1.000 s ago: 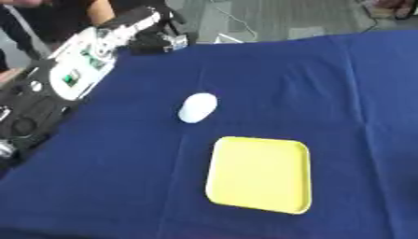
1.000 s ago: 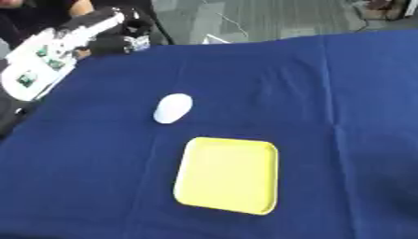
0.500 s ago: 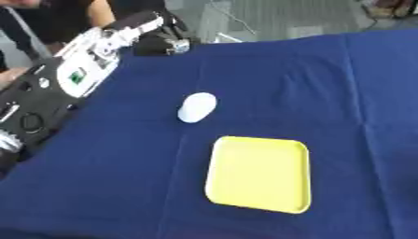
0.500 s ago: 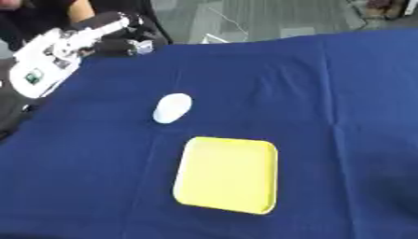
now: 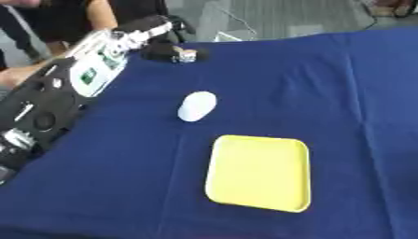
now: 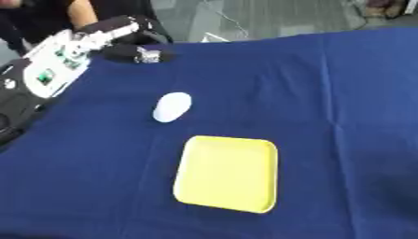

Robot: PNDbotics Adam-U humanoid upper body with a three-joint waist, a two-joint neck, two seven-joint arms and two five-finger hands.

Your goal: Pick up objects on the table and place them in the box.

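Nearest the robot on the blue cloth of the table (image 5: 351,93) lies a yellow tray (image 5: 259,172), flat, shallow-rimmed and with rounded corners, nothing resting in it; this tray serves as the landmark for the rest. Beyond the tray's far-left corner, apart from it with a strip of bare cloth between, sits a small white oval object (image 5: 197,106), smooth and slightly domed, lying on the cloth with nothing touching it. To the left of the tray and stretching away toward the far left, the robot's left arm (image 5: 57,88) runs along the table's left edge, black at its near end and white with a green mark farther up. Farther still from the tray, past the white oval and near the table's far edge, the left hand (image 6: 130,50) shows as a dark mass with a silver part at its tip, raised well above the cloth; whether its fingers are straight or curled I cannot tell, and it is well apart from both the oval and the tray. The right hand appears in neither view. Right of the tray the cloth lies in soft folds, with a crease running away toward the far edge.
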